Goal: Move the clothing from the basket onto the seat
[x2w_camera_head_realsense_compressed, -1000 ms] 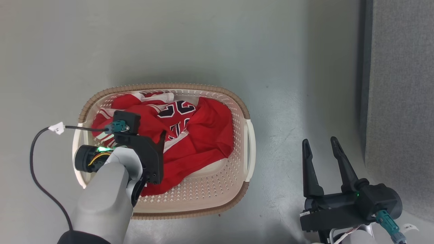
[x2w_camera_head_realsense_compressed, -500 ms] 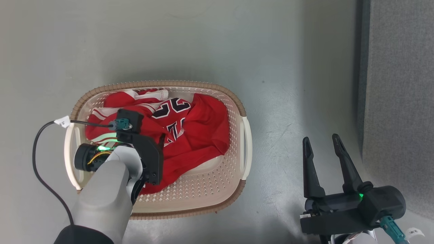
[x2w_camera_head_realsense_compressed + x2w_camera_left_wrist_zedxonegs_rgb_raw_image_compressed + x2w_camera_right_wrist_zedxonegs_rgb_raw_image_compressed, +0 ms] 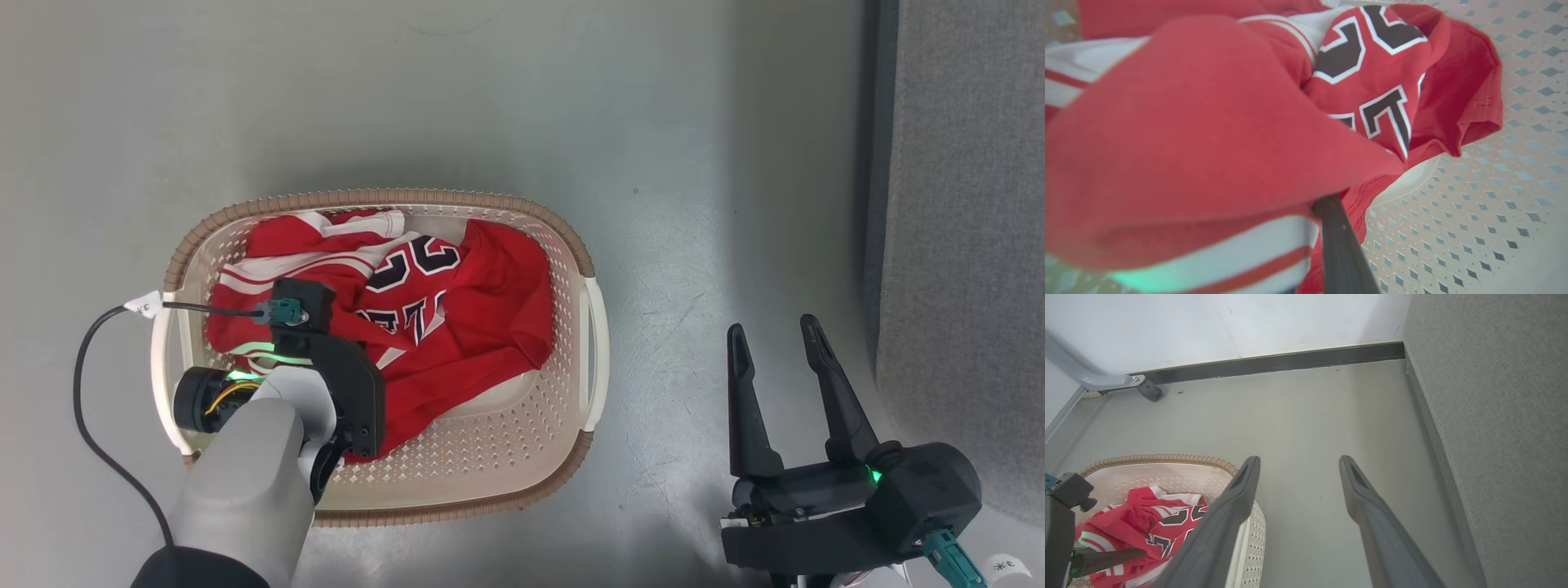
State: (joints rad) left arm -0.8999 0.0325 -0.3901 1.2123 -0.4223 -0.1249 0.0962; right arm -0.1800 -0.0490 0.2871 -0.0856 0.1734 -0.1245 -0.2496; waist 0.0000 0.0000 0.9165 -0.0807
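Plainly, the left gripper (image 3: pixel 1331 212) is clenched on the clothing (image 3: pixel 490 318). In the left wrist view 1 dark finger runs up from the bottom edge and disappears under a bunched red fold with a white-and-red striped band, which sits right against the camera. In the head view the pale left forearm (image 3: pixel 245 482) extends over the near left part of the basket (image 3: pixel 384 194). Its black wrist mount covers the fingers, and creases in the fabric run toward that spot. Which garment the pinched fold belongs to I cannot tell.

The clothing lies wholly inside the basket, heaped toward its far and left side, and the near right stretch of the perforated bottom is bare. A jersey (image 3: pixel 416 286) with navy, white-edged lettering lies uppermost near the middle, crumpled so the characters are partly folded over. The basket stands on the grey floor (image 3: pixel 490 98), well apart from the seat (image 3: pixel 963 204), whose grey fabric runs along the right edge of the head view.

The right gripper (image 3: pixel 771 327) is released and holds nothing. Its 2 fingers stand spread above bare floor, between the basket and the seat, touching neither. In the right wrist view a dark skirting board (image 3: pixel 1274 363) meets a white wall (image 3: pixel 1249 322), and a small castor (image 3: pixel 1149 392) on a grey frame leg stands at the left.

A black cable (image 3: pixel 212 309) with a white tag (image 3: pixel 144 306) runs from the left wrist out over the basket's left edge.
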